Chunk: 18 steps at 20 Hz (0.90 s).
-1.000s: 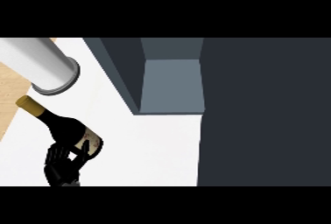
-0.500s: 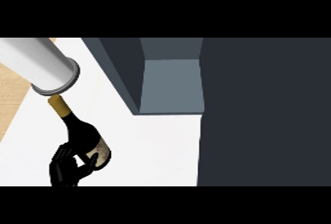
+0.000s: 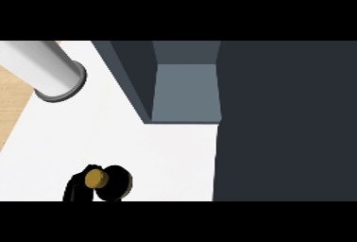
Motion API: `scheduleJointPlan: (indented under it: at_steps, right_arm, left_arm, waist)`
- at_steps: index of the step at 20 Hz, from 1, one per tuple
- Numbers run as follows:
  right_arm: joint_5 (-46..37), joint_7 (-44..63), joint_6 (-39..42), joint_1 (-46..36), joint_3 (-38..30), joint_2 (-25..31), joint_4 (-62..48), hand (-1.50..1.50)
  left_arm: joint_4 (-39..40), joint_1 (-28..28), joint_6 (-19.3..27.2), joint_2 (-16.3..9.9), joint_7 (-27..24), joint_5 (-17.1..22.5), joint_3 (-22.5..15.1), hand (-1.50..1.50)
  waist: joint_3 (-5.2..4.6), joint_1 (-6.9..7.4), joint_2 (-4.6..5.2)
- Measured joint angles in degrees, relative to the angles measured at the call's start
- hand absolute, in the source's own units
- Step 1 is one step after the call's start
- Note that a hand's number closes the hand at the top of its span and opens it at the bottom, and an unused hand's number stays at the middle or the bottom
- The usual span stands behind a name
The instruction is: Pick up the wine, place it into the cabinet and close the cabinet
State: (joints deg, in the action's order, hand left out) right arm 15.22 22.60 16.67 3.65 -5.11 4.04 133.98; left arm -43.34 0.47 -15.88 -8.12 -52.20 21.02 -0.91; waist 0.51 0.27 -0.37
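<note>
The wine bottle [image 3: 115, 183] shows almost end-on at the lower left of the head view: a gold cap over a dark round body, standing over the white counter [image 3: 105, 132]. My left hand [image 3: 74, 189] is curled round the bottle's left side, partly cut off by the lower edge. The cabinet [image 3: 286, 118] is the dark block filling the right side. Its open compartment [image 3: 185, 92], with a blue-grey inside, lies up and to the right of the bottle, well apart from it. My right hand does not show.
A thick light-grey cylinder [image 3: 43, 71] with a dark end ring reaches in from the upper left corner. A dark panel [image 3: 129, 75] borders the compartment's left side. Wooden floor [image 3: 14, 101] shows beyond the counter's left edge.
The bottle has swung from lying slanted, neck toward the upper left, to pointing at the camera. It and my left hand have shifted right and lower in view.
</note>
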Motion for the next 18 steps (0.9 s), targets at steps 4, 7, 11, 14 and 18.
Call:
scheduleJointPlan:
  at_steps: [4, 7, 11, 14, 18]
  right_arm:
    - [-0.1, -0.54, 0.11, 0.24, -0.12, -0.22, -0.52, -1.5]
    - [0.27, 0.03, -0.2, 0.01, 0.11, -0.36, -0.14, -1.5]
    - [0.71, -1.61, 1.03, 1.22, -0.48, -0.39, -1.01, -1.5]
    - [0.52, -1.36, 0.92, 1.63, -0.26, -0.54, -0.42, -1.5]
    - [0.55, -0.94, 0.76, 1.55, 0.03, -0.67, -0.2, -1.5]
  left_arm:
    - [-9.81, 4.58, -1.48, 0.56, 3.93, 0.4, -3.22, 1.5]
    - [-18.85, 8.46, -1.73, 0.13, 8.02, 1.58, -4.58, 1.5]
    - [-31.01, 13.2, 1.09, 1.69, 13.89, 1.87, -7.69, 1.5]
    - [-39.29, 15.51, 3.27, 2.25, 18.71, 2.33, -9.42, 1.5]
    - [-46.08, 14.81, 7.48, 4.1, 24.55, 2.03, -11.18, 1.5]
  waist:
    - [-0.27, 0.1, 0.13]
    - [-0.37, 0.09, 0.19]
    - [-0.41, 0.03, 0.23]
    - [-0.44, -0.04, 0.25]
    - [-0.48, -0.15, 0.29]
